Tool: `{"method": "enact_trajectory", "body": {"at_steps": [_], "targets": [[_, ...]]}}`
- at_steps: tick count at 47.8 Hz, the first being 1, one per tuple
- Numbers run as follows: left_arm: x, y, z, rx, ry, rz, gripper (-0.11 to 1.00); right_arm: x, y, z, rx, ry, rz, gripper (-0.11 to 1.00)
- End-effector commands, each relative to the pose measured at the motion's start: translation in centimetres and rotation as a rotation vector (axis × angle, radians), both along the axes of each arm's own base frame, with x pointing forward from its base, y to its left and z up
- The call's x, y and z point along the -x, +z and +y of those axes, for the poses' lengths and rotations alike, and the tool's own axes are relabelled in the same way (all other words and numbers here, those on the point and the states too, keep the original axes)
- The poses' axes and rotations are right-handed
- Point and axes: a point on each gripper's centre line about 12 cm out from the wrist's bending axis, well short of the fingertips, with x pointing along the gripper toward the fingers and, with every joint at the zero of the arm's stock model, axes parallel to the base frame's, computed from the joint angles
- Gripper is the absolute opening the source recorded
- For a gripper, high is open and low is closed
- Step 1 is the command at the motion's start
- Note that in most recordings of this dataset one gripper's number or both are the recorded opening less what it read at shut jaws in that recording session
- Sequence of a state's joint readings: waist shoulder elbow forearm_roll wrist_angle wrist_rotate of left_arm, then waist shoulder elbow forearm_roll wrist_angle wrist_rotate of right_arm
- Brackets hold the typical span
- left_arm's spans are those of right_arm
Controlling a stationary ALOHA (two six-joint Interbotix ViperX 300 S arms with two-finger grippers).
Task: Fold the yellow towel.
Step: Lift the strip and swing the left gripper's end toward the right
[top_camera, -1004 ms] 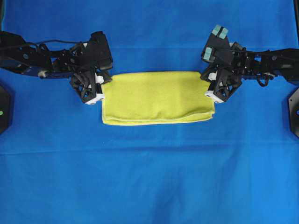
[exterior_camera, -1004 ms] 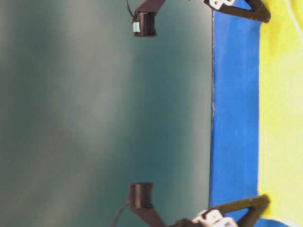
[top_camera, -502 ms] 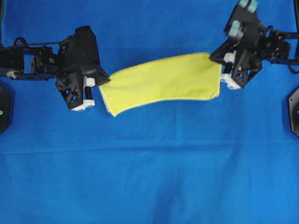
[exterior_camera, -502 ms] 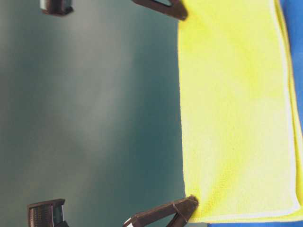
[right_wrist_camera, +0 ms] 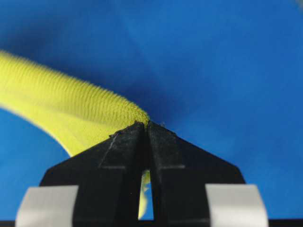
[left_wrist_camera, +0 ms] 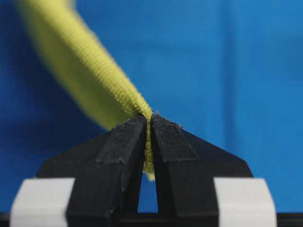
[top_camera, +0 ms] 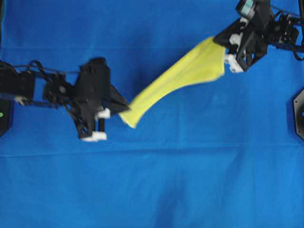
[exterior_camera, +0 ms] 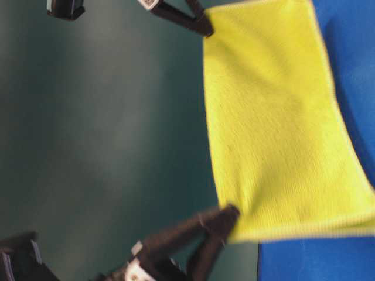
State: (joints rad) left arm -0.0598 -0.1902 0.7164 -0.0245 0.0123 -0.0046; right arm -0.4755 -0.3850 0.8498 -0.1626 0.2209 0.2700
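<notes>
The yellow towel (top_camera: 183, 76), doubled over, hangs stretched in the air between both arms, running diagonally from lower left to upper right above the blue table. My left gripper (top_camera: 124, 108) is shut on its lower-left corner; the wrist view has the cloth (left_wrist_camera: 90, 61) pinched between the black fingertips of that gripper (left_wrist_camera: 148, 119). At the upper right, my right gripper (top_camera: 221, 42) is shut on the other corner, the fabric (right_wrist_camera: 61, 104) squeezed at the tips of this gripper (right_wrist_camera: 146, 124). From table level the towel (exterior_camera: 275, 117) hangs as a flat sheet.
A blue cloth (top_camera: 152, 180) covers the whole table. Black arm bases sit at the left edge (top_camera: 4, 111) and the right edge (top_camera: 299, 111). A dark green backdrop (exterior_camera: 105, 140) fills the table-level view behind the towel.
Both grippers have lifted the folded towel off the table. The left arm swung toward the front, the right arm toward the back right, so the towel now hangs diagonally.
</notes>
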Motion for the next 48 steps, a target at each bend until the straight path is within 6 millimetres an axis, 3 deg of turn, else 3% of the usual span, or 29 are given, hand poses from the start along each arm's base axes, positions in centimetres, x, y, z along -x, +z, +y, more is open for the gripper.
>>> {"method": "enact_trajectory", "body": {"at_steps": [1, 16, 28, 39, 48], "targets": [[-1.8, 1.9, -1.6, -0.001, -0.041, -0.077, 0.04, -0.9, 1.4, -1.8, 0.044, -0.022, -0.042, 0.03], [-7.8, 3.6, -5.1, -0.072, -0.147, -0.167, 0.04, -4.8, 2.4, -5.6, 0.109, -0.026, -0.077, 0.03], [-9.7, 2.9, -5.8, -0.087, -0.162, -0.166, 0.04, -6.6, 3.0, -6.7, 0.130, -0.020, -0.089, 0.03], [-11.1, 3.3, -5.7, -0.089, -0.155, -0.220, 0.04, -5.3, 2.7, -6.7, 0.125, -0.037, -0.079, 0.03], [-14.5, 2.7, -5.9, -0.120, -0.158, -0.269, 0.04, -1.4, 2.2, -6.1, 0.119, -0.085, -0.071, 0.03]]}}
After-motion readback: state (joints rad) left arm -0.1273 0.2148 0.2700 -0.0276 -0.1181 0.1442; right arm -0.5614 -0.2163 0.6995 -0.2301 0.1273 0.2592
